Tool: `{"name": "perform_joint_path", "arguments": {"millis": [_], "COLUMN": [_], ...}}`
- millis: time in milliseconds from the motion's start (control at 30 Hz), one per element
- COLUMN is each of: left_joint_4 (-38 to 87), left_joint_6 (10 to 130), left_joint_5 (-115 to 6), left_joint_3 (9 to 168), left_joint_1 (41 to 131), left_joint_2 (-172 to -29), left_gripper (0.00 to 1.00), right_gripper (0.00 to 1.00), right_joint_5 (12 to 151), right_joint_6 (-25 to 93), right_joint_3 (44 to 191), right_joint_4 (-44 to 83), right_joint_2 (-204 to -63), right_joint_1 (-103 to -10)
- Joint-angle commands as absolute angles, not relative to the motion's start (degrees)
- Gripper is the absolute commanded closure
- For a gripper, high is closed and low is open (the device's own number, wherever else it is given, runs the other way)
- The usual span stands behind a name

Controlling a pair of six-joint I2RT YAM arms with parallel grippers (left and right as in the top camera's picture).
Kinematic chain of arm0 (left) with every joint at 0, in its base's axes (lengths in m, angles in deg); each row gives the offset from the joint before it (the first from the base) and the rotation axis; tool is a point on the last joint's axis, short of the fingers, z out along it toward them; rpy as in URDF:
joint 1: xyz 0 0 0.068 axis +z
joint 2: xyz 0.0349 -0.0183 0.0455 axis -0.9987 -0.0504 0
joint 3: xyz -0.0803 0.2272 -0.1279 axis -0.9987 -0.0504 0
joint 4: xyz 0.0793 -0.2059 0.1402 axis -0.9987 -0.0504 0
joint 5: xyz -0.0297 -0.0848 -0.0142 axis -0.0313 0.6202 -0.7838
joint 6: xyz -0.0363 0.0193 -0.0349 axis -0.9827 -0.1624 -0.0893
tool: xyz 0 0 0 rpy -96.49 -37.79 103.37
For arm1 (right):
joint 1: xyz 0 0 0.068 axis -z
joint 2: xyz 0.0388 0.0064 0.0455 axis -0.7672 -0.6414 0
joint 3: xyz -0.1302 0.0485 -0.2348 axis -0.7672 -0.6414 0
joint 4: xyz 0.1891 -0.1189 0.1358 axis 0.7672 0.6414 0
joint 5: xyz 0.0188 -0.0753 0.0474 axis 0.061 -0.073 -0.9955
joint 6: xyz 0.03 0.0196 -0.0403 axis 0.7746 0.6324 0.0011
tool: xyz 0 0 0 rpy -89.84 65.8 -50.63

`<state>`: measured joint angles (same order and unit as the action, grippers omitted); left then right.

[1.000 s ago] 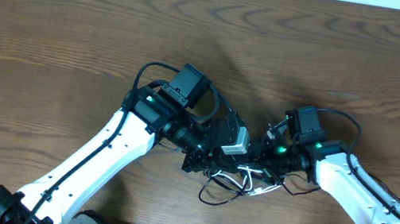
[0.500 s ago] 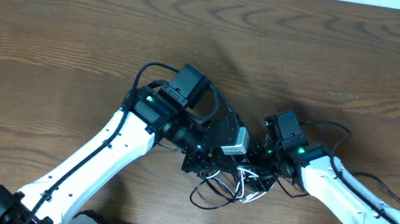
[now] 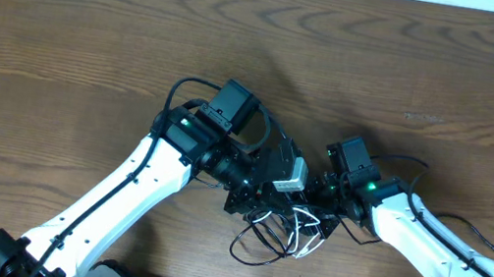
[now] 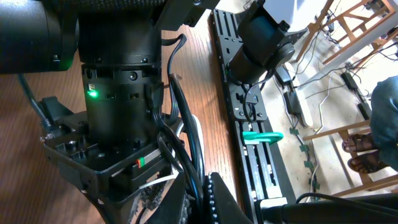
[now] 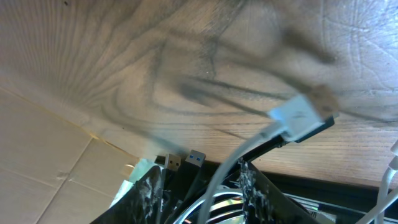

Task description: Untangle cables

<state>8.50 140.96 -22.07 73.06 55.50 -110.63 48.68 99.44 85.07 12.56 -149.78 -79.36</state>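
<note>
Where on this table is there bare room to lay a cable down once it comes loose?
The far half of the table is bare wood, edge to edge. Open patches also lie left of the left arm and on the far right, beyond the right arm. Centre front is crowded: both arms meet there over the cables.

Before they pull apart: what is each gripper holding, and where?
Left gripper seems to pinch a black cable mid-length. Right gripper straddles the cables near their plugs; a clamp cannot be told.
</note>
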Motion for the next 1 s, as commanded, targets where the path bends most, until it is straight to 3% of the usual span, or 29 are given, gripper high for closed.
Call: {"name": "perform_joint_path", "arguments": {"millis": [0,433,633,867,900,967], "left_joint_4": [8.3,8.3,8.3,8.3,8.3,8.3], "left_joint_6": [141.9,141.9,141.9,141.9,141.9,141.9], "left_joint_5": [-21.3,-21.4,-21.3,-21.4,-21.4,-21.4], "left_joint_3": [72.9,72.9,72.9,72.9,72.9,72.9], "left_joint_1": [55.4,55.4,55.4,55.4,55.4,55.4], "left_joint_2": [-111.0,-111.0,-111.0,-111.0,-111.0,-111.0], "left_gripper": [0.93,0.92,0.92,0.93,0.92,0.92], "right_gripper": [0.64,0.68,0.99,0.99,0.96,0.81], "right_joint_5": [48.9,53.6,51.7,52.8,52.8,50.7], "right_joint_6": [101.3,106.5,107.0,107.0,106.9,106.5], "right_joint_3": [84.6,84.6,84.6,84.6,84.6,84.6], "right_joint_4": [12.6,12.6,12.6,12.6,12.6,12.8], "right_joint_2": [-149.4,-149.4,-149.4,-149.4,-149.4,-149.4], "right_joint_1": [-80.3,-83.2,-83.2,-83.2,-83.2,-83.2]}}
